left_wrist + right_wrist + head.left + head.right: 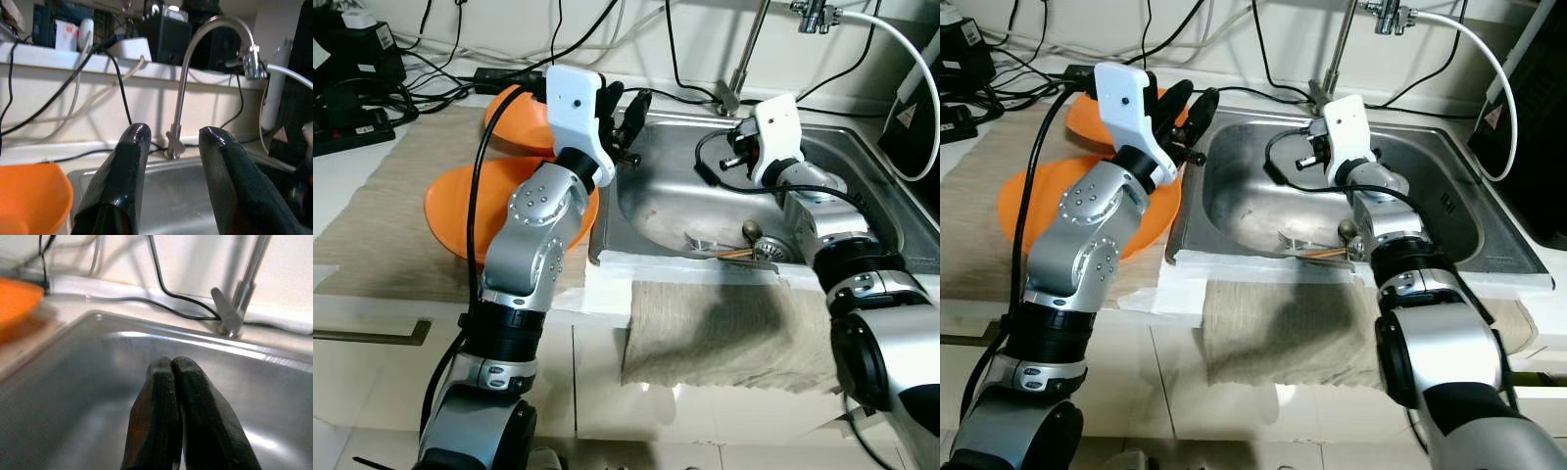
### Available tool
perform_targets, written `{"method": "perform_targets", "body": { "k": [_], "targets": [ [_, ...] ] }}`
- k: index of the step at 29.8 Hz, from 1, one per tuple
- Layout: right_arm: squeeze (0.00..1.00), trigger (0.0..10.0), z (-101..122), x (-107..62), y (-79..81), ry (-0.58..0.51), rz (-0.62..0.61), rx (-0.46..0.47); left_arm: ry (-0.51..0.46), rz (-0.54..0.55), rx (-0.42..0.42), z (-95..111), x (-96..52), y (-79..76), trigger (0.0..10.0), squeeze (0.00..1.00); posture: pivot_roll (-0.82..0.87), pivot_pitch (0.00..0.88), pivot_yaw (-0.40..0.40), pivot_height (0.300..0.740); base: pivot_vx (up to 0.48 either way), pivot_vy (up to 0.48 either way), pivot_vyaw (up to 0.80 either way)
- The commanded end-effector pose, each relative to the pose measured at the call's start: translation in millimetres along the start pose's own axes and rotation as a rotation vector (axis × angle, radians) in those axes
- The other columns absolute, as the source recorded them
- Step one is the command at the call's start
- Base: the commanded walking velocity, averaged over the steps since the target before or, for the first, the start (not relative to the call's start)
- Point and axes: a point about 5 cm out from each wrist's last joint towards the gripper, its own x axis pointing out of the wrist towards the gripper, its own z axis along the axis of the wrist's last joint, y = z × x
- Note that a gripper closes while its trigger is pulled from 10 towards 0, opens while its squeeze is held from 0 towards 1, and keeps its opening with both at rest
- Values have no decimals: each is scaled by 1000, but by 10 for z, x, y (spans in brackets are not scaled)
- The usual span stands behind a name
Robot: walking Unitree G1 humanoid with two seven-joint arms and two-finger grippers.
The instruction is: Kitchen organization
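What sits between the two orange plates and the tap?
The left gripper, fingers open, hovers at the sink rim between the orange plates and the tap, seen from the left eye view.

— What colours did you have in front of you?

— You had two plain orange plates (450,211) on a beige woven mat (372,196), and a steel-grey sink (656,201) beside them.

— And the cloth?

— The cloth (724,333) you saw draped over the sink's front edge was grey-beige, unpatterned. Your arms were silver with white wrist housings, the fingers (129,161) glossy black, and the cables (440,88) behind were black and white.
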Motion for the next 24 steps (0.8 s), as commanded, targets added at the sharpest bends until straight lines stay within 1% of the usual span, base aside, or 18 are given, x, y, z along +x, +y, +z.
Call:
{"method": "perform_targets", "body": {
  "k": [1,2,3,4,7,9,10,11,13,15,16,17,18,19,20,24],
  "targets": [
    [0,10000,169,3,-38,-86,-29,113,37,-16,14,-90,-10,-18,10000,0,20,0,-33,732,0,0,0],
    [0,10000,164,-8,-50,-107,-50,172,43,-17,25,-104,-18,-14,10000,0,22,0,-33,732,0,0,0],
    [0,10000,153,-20,-62,-123,-73,207,48,-19,32,-117,-26,-8,10000,0,21,0,-29,732,0,0,0],
    [0,10000,110,-52,-79,-152,-126,263,64,-20,46,-154,-46,7,10000,0,19,0,-22,732,0,0,0],
    [0,10000,17,-93,-42,-157,-150,289,83,-15,56,-196,-80,39,10000,0,17,0,-11,732,0,0,0],
    [0,10000,-137,-162,58,-137,-134,285,102,-3,34,-246,-151,112,10000,0,16,0,-6,732,0,0,0],
    [0,10000,-201,-205,93,-130,-139,263,112,12,37,-265,-187,165,10000,0,12,0,-2,732,0,0,0],
    [0,10000,-201,-205,93,-130,-139,263,112,12,37,-265,-187,165,10000,0,12,0,-2,732,0,0,0],
    [0,10000,-297,-276,123,-105,-155,203,123,29,94,-273,-244,248,10000,0,5,0,1,732,0,0,0],
    [0,10000,-345,-352,139,-96,-159,161,130,49,131,-255,-294,335,10000,0,-1,0,1,732,0,0,0],
    [224,10000,-349,-380,140,-95,-163,151,130,53,137,-246,-307,354,10000,169,-1,0,-1,732,0,0,0],
    [1000,10000,-370,-419,141,-87,-165,129,128,62,142,-224,-323,386,10000,929,-1,0,-2,732,0,0,0],
    [1000,10000,-383,-444,140,-80,-167,115,127,66,146,-209,-332,403,10000,929,-2,0,-2,732,0,0,0],
    [1000,10000,-393,-481,145,-75,-162,91,132,71,151,-199,-345,424,10000,1000,-1,0,-1,732,0,0,0],
    [1000,10000,-414,-538,144,-63,-158,54,150,81,161,-199,-379,462,10000,1000,0,0,-1,732,0,0,0],
    [1000,10000,-415,-574,136,-62,-161,43,162,82,172,-206,-409,484,10000,1000,1,0,-3,732,0,0,0]
  ]
}}
